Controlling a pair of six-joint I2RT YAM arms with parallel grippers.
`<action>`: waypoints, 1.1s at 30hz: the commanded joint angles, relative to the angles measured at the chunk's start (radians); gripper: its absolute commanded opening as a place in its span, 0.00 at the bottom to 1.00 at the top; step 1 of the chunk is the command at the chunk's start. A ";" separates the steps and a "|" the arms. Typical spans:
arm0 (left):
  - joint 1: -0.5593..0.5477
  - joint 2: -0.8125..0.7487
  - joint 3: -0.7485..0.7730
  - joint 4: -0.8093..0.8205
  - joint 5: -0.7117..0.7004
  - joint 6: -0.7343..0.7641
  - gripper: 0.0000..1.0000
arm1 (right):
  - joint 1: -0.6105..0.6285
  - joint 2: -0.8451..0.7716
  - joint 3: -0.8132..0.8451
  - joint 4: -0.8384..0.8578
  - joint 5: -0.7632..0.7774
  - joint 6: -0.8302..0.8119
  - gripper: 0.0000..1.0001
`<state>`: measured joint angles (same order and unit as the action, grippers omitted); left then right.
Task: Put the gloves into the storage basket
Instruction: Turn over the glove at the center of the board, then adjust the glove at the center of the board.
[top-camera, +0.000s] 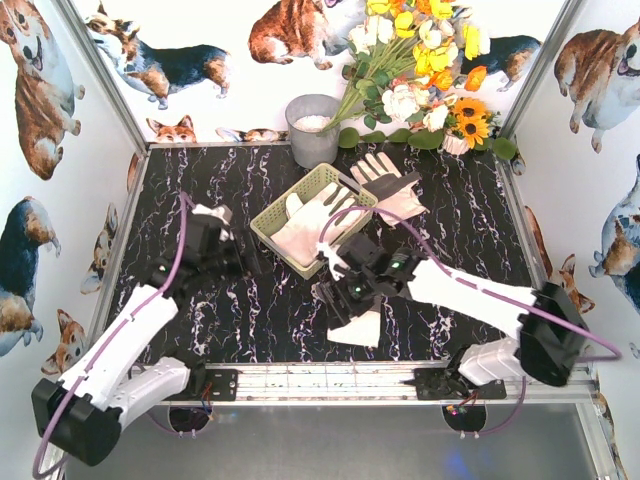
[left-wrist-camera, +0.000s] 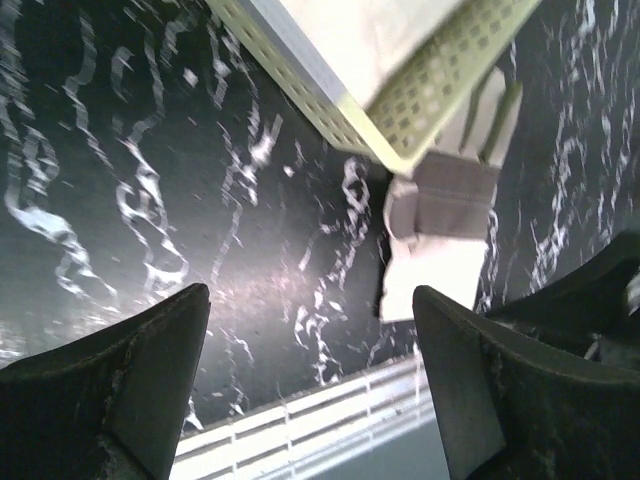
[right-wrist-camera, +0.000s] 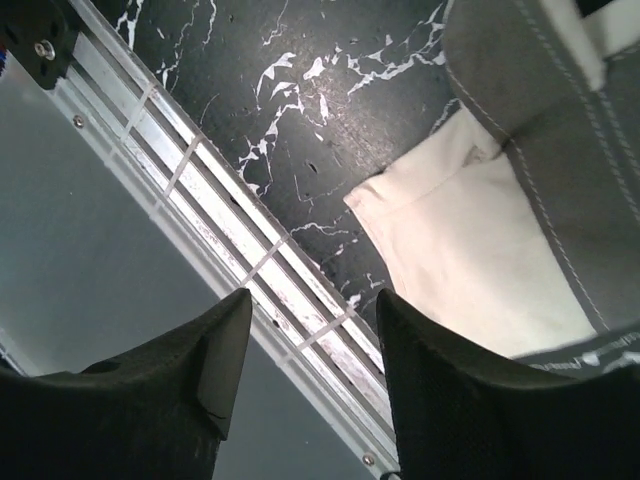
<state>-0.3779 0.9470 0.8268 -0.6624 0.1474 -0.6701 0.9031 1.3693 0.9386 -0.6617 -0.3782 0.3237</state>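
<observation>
The black marbled surface (top-camera: 480, 260) fills the floor of a booth with dog-print walls. A metal rail (top-camera: 330, 380) runs along its near edge. The left arm (top-camera: 130, 345) reaches in from the near left and the right arm (top-camera: 470, 295) from the near right, both towards the middle.

A bunch of flowers (top-camera: 420, 70) leans in the far right corner. Beside it stands a grey bucket (top-camera: 313, 128).

The basket (top-camera: 268, 222) sits at an angle on the surface, in front of the bucket. The first glove (top-camera: 303, 228) lies flat inside the basket, fingers towards the far right. The second glove (top-camera: 388, 182) lies on the surface just beside the basket's far right side, with a grey patch on its palm. The third glove (top-camera: 358, 330) lies on the surface near the rail, partly under the right arm. Its cream cuff points at the rail and it has a grey patch further up.

The left end effector (left-wrist-camera: 310, 390) hangs over bare surface near the basket's left side. Its jaws are wide apart with nothing between them. The right end effector (right-wrist-camera: 308, 370) is just beside the third glove's cuff. Its jaws are parted by a narrower gap and hold nothing.
</observation>
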 joint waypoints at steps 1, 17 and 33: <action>-0.143 -0.016 -0.062 0.115 -0.027 -0.154 0.76 | -0.010 -0.134 0.096 -0.124 0.149 0.008 0.57; -0.424 0.296 -0.236 0.714 -0.147 -0.451 0.66 | -0.543 -0.405 -0.262 0.087 -0.047 0.299 0.58; -0.434 0.475 -0.271 0.863 -0.143 -0.517 0.42 | -0.783 0.011 -0.283 0.192 -0.382 0.148 0.56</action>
<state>-0.8013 1.4078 0.5625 0.1448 0.0135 -1.1759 0.1230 1.3045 0.5900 -0.4953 -0.6666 0.5610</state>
